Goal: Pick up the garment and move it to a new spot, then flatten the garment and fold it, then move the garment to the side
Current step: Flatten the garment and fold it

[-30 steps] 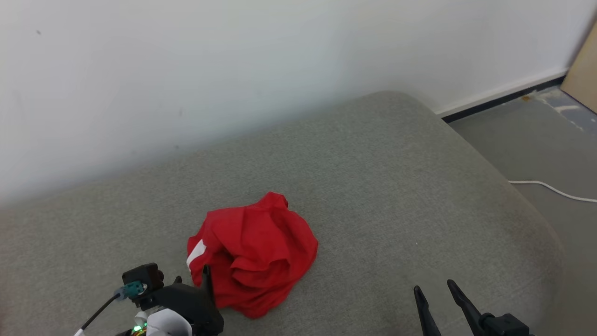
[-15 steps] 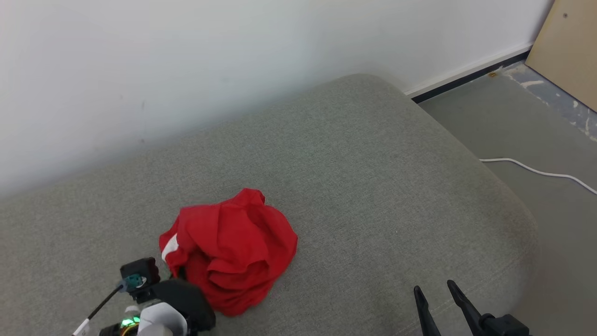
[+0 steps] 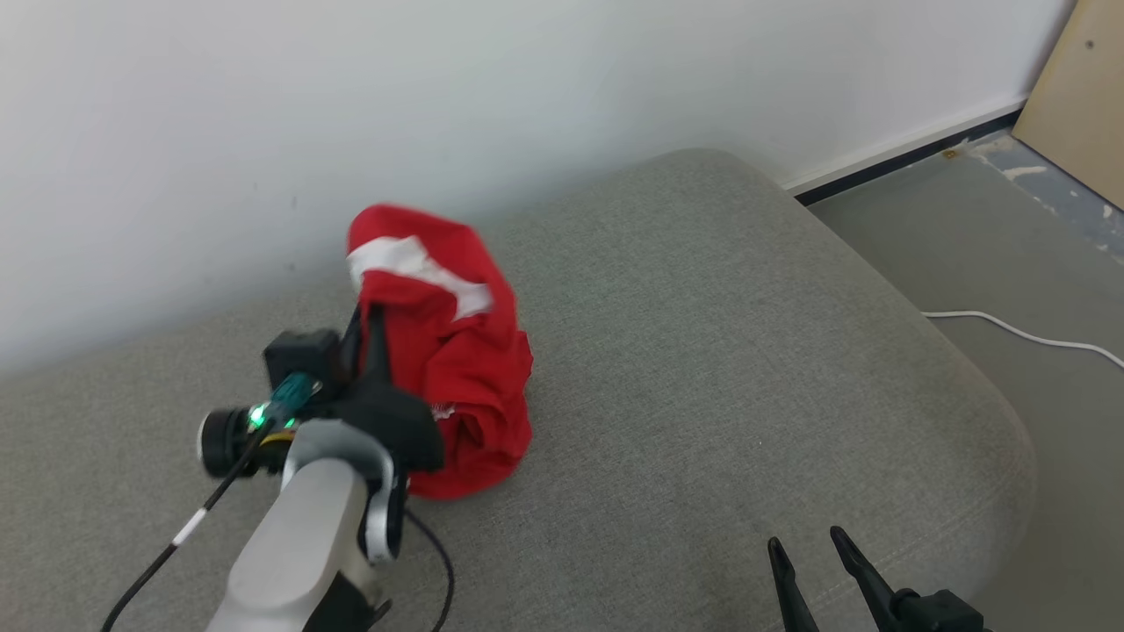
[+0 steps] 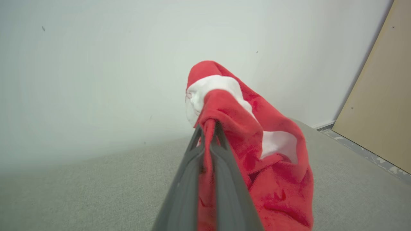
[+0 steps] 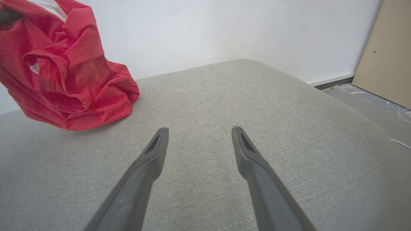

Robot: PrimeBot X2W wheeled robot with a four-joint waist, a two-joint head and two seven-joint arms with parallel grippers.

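Observation:
The garment is red with a white band. It hangs bunched from my left gripper, which is shut on a fold of it, lifted above the grey cushion. In the left wrist view the fingers pinch red cloth of the garment, which drapes down to the right. In the right wrist view the garment hangs at the upper left, its lower folds near the cushion. My right gripper is open at the lower right, low over the cushion, with nothing between its fingers.
A white wall runs behind the cushion. The grey floor lies to the right, with a white cable on it and a tan board leaning at the far right. The cushion's rounded edge drops off on the right.
My left gripper has shut on the garment and lifted it up and away toward the wall. The head camera has shifted. The right gripper has stayed put.

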